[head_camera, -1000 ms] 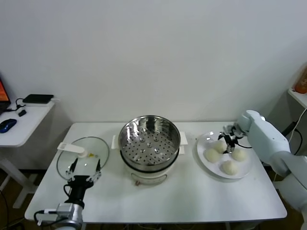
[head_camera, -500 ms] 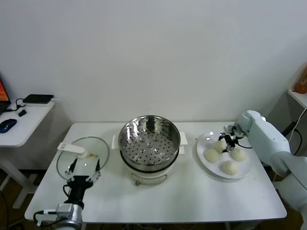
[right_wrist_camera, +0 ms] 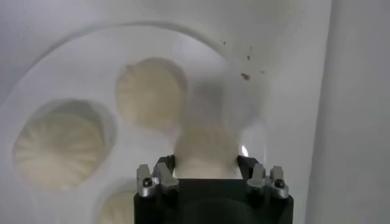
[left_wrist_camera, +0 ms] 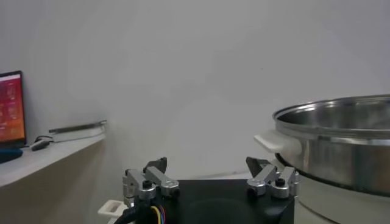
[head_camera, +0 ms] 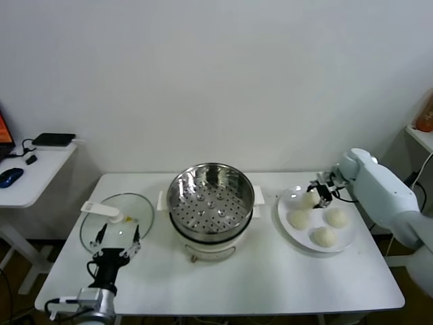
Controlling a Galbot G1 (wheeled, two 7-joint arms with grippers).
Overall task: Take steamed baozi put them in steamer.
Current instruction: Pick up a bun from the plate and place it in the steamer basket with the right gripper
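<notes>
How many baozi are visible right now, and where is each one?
4, all at the white plate: one at the back gripped in the right hand, one on the steamer side, one opposite, one nearest the front. None in the steamer.

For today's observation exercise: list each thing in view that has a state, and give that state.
steamer: uncovered, perforated tray empty
glass lid: off, lying flat on the table
held baozi: between the right gripper's fingers
right gripper: shut on that baozi
left gripper: open, empty
plate: three more baozi

glass lid [head_camera: 116, 221] lies on white table [head_camera: 270, 277].
</notes>
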